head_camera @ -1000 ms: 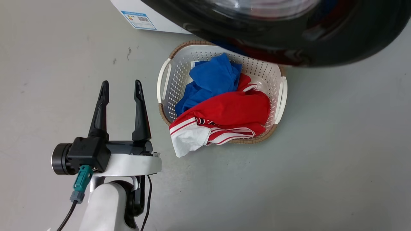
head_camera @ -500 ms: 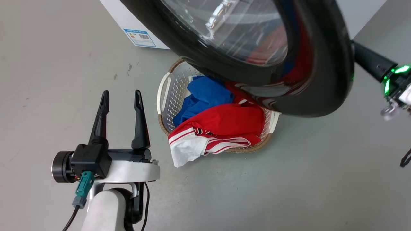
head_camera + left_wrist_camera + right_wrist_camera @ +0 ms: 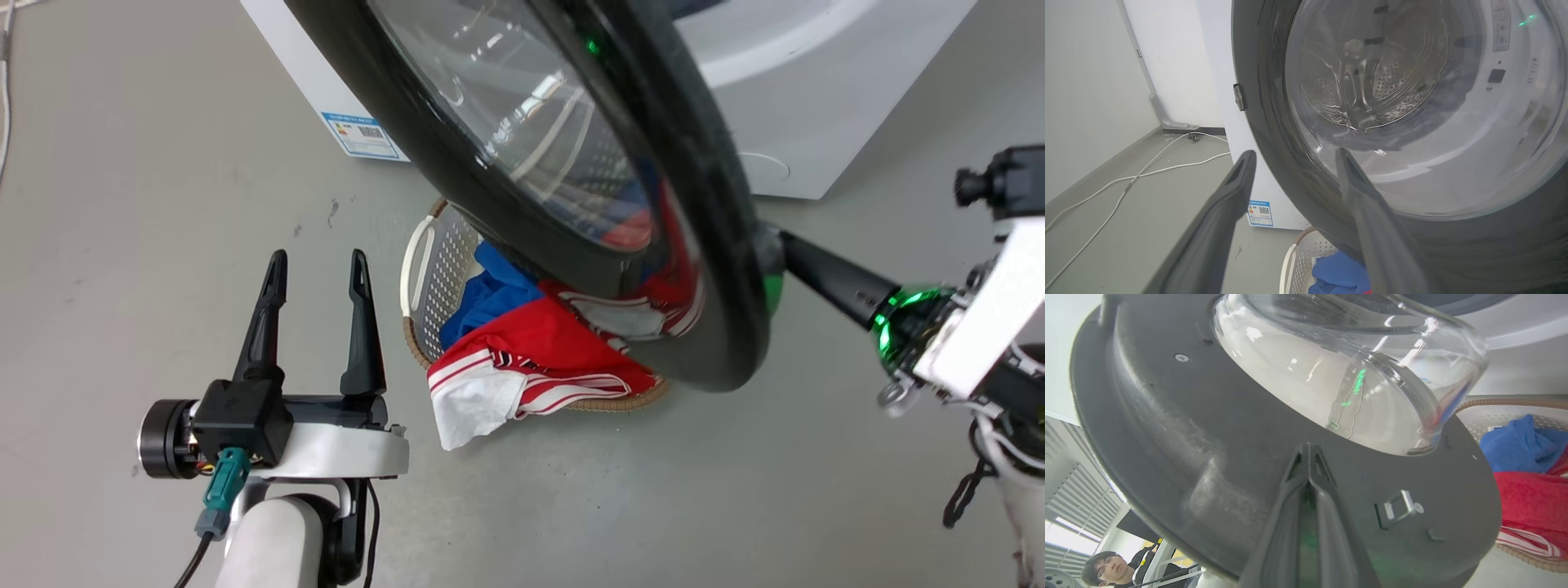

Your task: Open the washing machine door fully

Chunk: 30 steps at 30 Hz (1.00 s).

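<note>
Grey floor [image 3: 122,204] below; the washing machine door [image 3: 710,245] is swung partway out over the laundry basket [image 3: 418,261]. The right tool [image 3: 788,249], closed to a point and empty, is pressed against its inner face, apparently to push it wider; the left tool [image 3: 317,261] is spread, empty, held clear.

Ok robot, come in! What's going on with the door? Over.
Left tool open, idle above the floor. Right tool shut, tips against inside of the washing machine door. Door swung well out. Laundry basket sits under it.

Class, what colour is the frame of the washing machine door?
Black; the washing machine door shows it best in the head view.
</note>
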{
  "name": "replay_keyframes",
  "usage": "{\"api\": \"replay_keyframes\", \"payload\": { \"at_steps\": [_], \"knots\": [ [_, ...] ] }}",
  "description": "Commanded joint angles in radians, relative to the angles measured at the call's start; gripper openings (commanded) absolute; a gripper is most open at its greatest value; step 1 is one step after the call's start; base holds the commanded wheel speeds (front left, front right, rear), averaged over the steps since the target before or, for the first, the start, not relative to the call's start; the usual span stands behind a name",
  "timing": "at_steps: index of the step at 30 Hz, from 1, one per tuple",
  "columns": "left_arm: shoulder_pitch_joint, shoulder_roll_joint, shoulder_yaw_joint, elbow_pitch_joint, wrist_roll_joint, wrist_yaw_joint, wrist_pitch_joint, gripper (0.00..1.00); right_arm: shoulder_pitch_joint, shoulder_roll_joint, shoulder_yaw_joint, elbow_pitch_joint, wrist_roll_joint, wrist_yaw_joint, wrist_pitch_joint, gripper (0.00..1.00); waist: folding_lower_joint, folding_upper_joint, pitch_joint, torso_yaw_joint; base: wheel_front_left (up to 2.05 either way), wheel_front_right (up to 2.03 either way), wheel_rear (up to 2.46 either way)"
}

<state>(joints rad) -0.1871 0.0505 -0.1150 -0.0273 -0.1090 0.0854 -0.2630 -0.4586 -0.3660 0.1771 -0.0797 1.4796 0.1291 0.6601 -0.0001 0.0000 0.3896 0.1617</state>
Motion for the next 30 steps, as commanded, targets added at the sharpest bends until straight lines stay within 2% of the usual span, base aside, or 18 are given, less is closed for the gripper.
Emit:
{"api": "replay_keyframes", "payload": {
  "at_steps": [1, 21, 30],
  "knots": [
    [0.013, 0.000, 0.002, 0.004, 0.008, -0.003, -0.003, 1.00, 0.035, 0.012, 0.019, -0.010, 0.008, 0.003, -0.005, 0.00, 0.0001, 0.0000, -0.016, -0.002, 0.00, 0.00, 0.00],
    [0.061, 0.000, -0.015, 0.030, 0.027, -0.017, -0.003, 1.00, 0.195, 0.118, 0.182, -0.025, 0.048, 0.003, -0.057, 0.00, 0.0001, 0.0000, -0.109, 0.020, 0.00, 0.00, 0.00],
    [0.073, 0.000, -0.024, 0.037, 0.029, -0.020, -0.003, 1.00, 0.234, 0.145, 0.246, -0.006, 0.058, 0.003, -0.060, 0.00, 0.0001, 0.0000, -0.135, 0.032, 0.00, 0.00, 0.00]
  ]
}}
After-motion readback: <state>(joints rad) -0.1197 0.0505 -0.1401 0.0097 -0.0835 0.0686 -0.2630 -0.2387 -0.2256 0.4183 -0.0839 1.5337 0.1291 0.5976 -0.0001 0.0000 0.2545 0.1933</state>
